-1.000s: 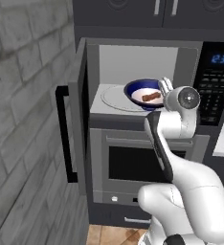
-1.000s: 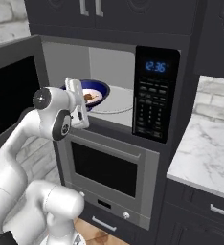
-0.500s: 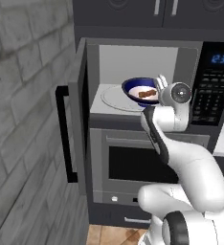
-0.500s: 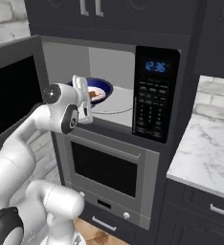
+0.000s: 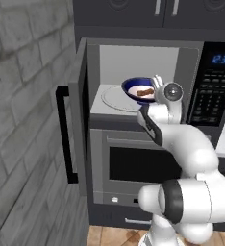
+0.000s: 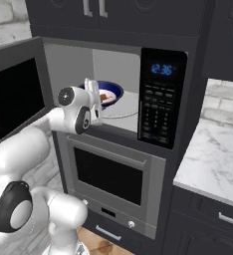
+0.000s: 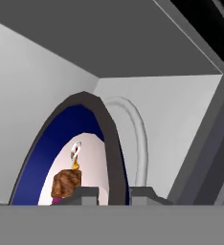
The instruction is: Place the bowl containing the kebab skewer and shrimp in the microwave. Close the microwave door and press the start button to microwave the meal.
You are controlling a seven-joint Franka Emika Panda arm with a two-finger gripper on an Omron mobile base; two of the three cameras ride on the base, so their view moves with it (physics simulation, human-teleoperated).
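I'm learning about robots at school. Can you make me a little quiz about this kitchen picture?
1. True or false: the microwave door is shut.
2. What is the gripper holding? A) a cup B) the bowl C) a spoon
3. Fill in: the brown food in the bowl is the kebab ____.

Key:
1. False. It stands wide open.
2. B. The fingers pinch the bowl's dark blue rim at the mouth of the microwave.
3. skewer
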